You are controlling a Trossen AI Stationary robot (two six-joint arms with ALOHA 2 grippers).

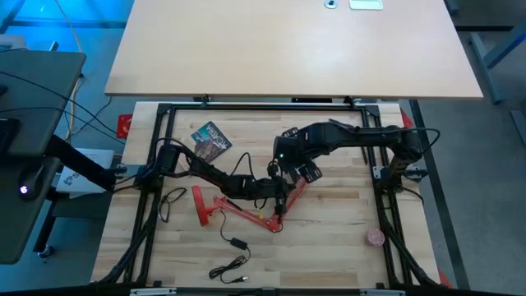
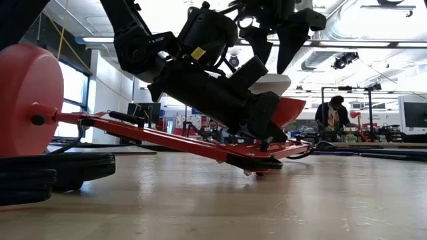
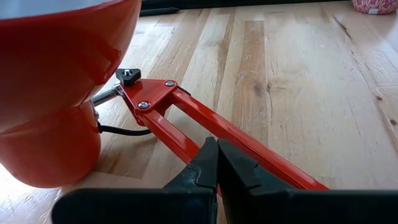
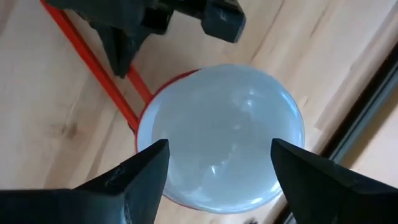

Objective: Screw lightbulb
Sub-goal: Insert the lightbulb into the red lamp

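Note:
A red desk lamp lies on the wooden table, its round base [image 2: 30, 100] at the left and its thin arm [image 1: 246, 215] running toward the shade [image 2: 293, 110]. The white lightbulb [image 4: 221, 134] sits dome-up inside the shade's red rim. My right gripper [image 4: 221, 165] hangs open straight over the lightbulb, pointing down, its fingertips [image 2: 287, 63] a little above the dome, one toward each side. My left gripper [image 3: 216, 163] is shut on the lamp's arm close to the shade. My left gripper is shut on the lamp's red arm [image 3: 205, 127], a short way below the hinge bracket at the shade end. The fingers slant down from the table's left and lie across the arm. They hide the place of contact. The arm slopes low over the table.
A dark booklet [image 1: 212, 141] lies at the far left of the table. The lamp's black cable [image 1: 234, 247] trails toward the near edge. A pink round thing [image 1: 376, 238] sits at the near right. Black frame rails [image 1: 386, 197] border the table. A person [image 2: 330, 110] is in the room behind.

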